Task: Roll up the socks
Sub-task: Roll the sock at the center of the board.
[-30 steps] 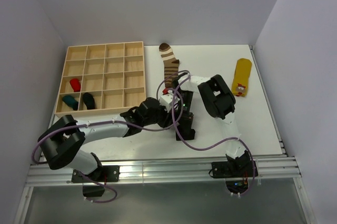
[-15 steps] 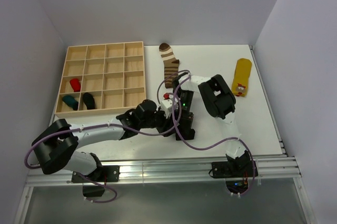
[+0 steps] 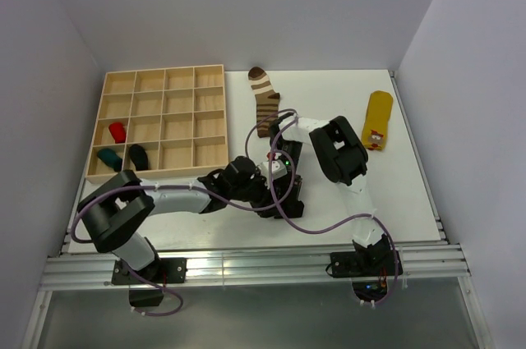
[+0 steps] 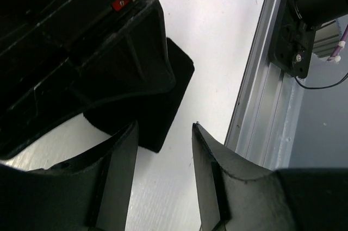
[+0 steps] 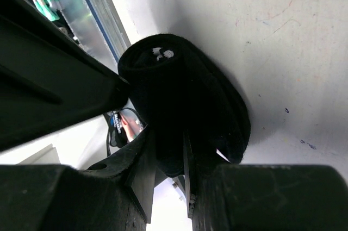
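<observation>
A black sock [image 5: 185, 95], partly rolled into a thick bundle, lies on the white table near its front edge. My right gripper [image 5: 169, 152] is shut on it, its fingers pinching the roll from above. In the left wrist view a flat end of the same sock [image 4: 171, 87] sticks out from under the right gripper. My left gripper [image 4: 163, 130] is open just in front of that end, with only bare table between its fingers. A brown-and-cream striped sock [image 3: 263, 103] lies flat at the back middle. A yellow sock [image 3: 377, 121] lies at the back right.
A wooden compartment tray [image 3: 177, 123] stands at the back left, with a red roll [image 3: 117, 131], a teal roll [image 3: 108, 155] and a dark roll [image 3: 138, 157] in its left cells. The table's metal front rail [image 4: 261, 106] runs close beside the left gripper.
The left arm's elbow swung out to the left, then came back in, and its gripper has moved right, closer to the right gripper. The right gripper has kept its hold on the black sock.
</observation>
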You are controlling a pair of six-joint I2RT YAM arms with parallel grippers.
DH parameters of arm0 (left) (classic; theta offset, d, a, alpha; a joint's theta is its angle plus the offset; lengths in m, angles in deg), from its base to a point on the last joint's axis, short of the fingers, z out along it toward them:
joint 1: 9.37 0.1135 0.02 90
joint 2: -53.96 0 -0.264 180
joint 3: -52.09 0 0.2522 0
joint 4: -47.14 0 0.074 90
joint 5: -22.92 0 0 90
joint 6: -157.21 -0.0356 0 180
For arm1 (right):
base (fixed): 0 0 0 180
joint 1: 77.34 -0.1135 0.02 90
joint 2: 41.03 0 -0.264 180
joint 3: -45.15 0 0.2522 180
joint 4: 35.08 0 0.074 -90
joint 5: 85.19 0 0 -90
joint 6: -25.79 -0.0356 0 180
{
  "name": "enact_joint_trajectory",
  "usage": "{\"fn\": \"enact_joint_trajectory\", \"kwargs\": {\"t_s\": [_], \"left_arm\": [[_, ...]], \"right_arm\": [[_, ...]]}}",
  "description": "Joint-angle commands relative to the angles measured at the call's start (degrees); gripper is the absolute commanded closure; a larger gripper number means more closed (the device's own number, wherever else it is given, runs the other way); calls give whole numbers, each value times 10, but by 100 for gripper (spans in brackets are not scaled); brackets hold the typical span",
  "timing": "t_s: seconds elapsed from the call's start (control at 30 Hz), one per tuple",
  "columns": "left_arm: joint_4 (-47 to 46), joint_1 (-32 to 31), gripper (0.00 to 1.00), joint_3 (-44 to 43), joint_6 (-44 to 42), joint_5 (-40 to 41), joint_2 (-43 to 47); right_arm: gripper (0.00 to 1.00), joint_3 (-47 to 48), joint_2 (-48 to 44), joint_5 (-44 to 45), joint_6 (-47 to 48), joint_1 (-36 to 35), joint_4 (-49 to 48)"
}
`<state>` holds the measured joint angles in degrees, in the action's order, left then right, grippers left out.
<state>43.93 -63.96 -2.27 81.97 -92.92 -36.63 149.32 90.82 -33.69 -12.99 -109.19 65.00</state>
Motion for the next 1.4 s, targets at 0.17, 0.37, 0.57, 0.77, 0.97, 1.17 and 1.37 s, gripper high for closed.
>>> {"fn": "enact_joint_trajectory", "kwargs": {"t_s": [0.17, 0.37, 0.57, 0.77, 0.97, 1.17, 1.37], "left_arm": [[-66, -3, 51, -35, 6, -26, -35], [-76, -3, 51, -35, 1, -12, -55], [-77, -3, 52, -36, -2, -11, -73], [-70, -5, 57, -35, -4, 6, -90], [-42, -9, 80, -44, -2, 21, -104], [-12, -15, 100, -57, 18, 25, -115], [9, -20, 100, -60, 43, 45, -131]], "right_arm": [[74, 0, 15, 10, 16, 3, -118], [74, 3, 17, 9, 16, 3, -115], [74, 5, 18, 6, 15, 4, -114], [74, 7, 19, 2, 13, 5, -114], [73, 7, 18, -4, 14, 7, -114], [64, 2, -5, -1, -14, 16, -149], [61, 6, -32, -3, -44, 36, -174]]}}
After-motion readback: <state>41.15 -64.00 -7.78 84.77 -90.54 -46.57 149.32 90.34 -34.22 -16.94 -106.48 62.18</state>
